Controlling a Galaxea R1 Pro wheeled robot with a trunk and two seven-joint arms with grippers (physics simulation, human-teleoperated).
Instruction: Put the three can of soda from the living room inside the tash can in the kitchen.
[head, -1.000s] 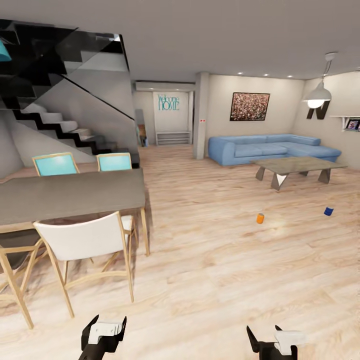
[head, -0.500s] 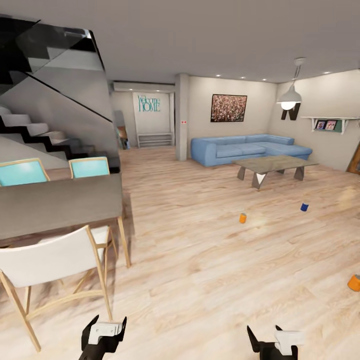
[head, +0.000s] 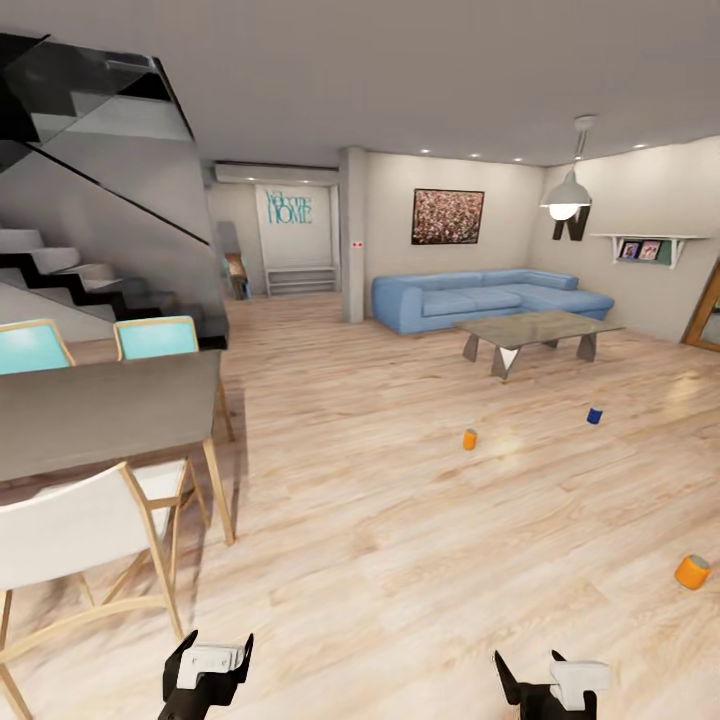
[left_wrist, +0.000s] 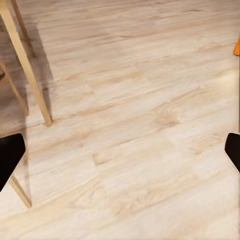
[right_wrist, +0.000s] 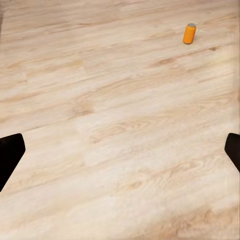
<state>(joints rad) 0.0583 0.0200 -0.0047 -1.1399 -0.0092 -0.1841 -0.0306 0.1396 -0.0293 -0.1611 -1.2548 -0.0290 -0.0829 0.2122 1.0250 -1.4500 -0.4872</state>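
Robot: it is standing on the wood floor (head: 400, 520) at the open end of the room, both arms hanging low in front of it.
Left gripper (head: 207, 668): its fingers are standing apart, holding nothing, beside the dining table (head: 100, 410) and the white chair (head: 70, 530).
Right gripper (head: 545, 682): its fingers are also spread wide, gripping nothing.
Near orange can (head: 692, 571): it is standing on bare floor off to the robot's right, the closest of the three; I am judging the far orange can to be the can in the right wrist view (right_wrist: 189, 33).
Far orange can (head: 469, 439): it is standing upright mid-floor, short of the near edge of the coffee table (head: 535, 328).
Blue can (head: 594, 415): it is standing off the table's near right corner, well apart from both orange cans.
Sofa (head: 480, 295): it is sitting behind the coffee table against the far wall.
Bin: I am not spotting it from here.
Risk: the near can is standing upright, so a clumsy approach could knock it over and send it rolling away.
Risk: swinging left while this close to the chair could clip its legs with the base or left arm.
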